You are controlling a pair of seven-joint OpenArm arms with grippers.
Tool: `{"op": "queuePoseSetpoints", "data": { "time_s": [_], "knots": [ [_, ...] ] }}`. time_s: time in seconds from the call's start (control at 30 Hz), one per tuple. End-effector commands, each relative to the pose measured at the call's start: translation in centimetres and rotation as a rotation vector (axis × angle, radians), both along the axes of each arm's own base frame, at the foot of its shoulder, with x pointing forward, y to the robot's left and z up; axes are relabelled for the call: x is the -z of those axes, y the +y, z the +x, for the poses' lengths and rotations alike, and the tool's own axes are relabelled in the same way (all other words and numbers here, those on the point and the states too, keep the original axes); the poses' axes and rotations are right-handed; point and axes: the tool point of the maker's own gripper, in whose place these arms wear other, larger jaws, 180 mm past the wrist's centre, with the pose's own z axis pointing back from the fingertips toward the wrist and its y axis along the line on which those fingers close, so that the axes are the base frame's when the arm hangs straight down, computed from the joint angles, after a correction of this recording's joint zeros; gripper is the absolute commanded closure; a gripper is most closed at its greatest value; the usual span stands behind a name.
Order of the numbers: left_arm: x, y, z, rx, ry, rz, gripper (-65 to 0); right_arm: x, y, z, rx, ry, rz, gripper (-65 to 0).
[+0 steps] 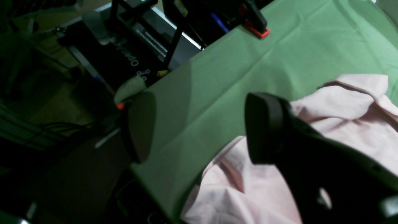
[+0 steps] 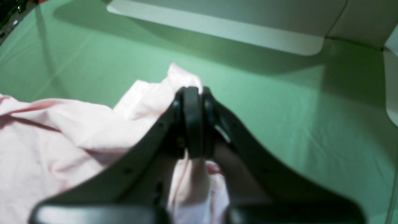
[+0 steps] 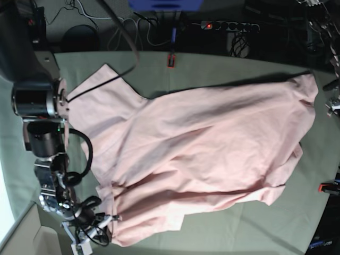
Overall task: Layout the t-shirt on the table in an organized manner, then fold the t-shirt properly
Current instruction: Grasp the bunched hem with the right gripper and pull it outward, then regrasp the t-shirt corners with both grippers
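The pale pink t-shirt [image 3: 202, 154] lies spread but rumpled across the middle of the table [image 3: 223, 66], plain side up, with one sleeve toward the upper left of the base view and its lower left corner in the right gripper [image 2: 192, 93]. This gripper is closed tight on a pinch of the fabric, which bunches between its fingers [image 2: 192, 124]. I judge the step is still the laying out. To do it well, the corner should be pulled gently outward and kept low, so the folds open without dragging the whole shirt.

The right arm reaches along the left edge of the base view. The left gripper [image 1: 199, 127] hovers wide open and empty above the shirt's edge, near the table border.
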Motion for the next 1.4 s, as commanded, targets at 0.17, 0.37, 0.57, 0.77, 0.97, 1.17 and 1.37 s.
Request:
{"op": "queuePoseSetpoints", "data": {
  "time_s": [0.17, 0.37, 0.57, 0.77, 0.97, 1.17, 1.37],
  "knots": [
    [-2.4, 0.7, 1.6, -0.001, -0.065, 0.049, -43.4, -1.7, -3.1, 1.4, 0.122, -0.045, 0.005, -31.9],
    [-2.5, 0.6, 1.8, 0.000, -0.074, 0.043, -43.4, -0.6, -8.4, 0.0, 0.289, -0.055, 0.058, -46.6],
    [-0.2, 0.9, 0.9, -0.018, -0.024, 0.010, -43.4, 3.7, -8.2, -4.7, 0.192, -0.005, 0.025, -40.2],
    [4.7, 1.7, -1.0, -0.061, 0.085, -0.063, -43.4, 8.2, -7.2, -11.3, 0.151, 0.048, -0.019, -39.3],
    [7.8, 2.0, -2.3, -0.088, 0.149, -0.110, -43.4, 10.6, -5.8, -15.4, 0.129, 0.089, -0.022, -39.4],
    [9.4, 1.3, -2.2, -0.090, 0.170, -0.151, -43.4, 13.0, -5.7, -18.0, 0.128, 0.152, -0.022, -38.8],
    [11.9, -2.6, -0.3, 0.026, 0.234, -0.186, -43.4, 14.9, -5.6, -19.5, 0.129, 0.207, -0.017, -28.1]
  ]
}}
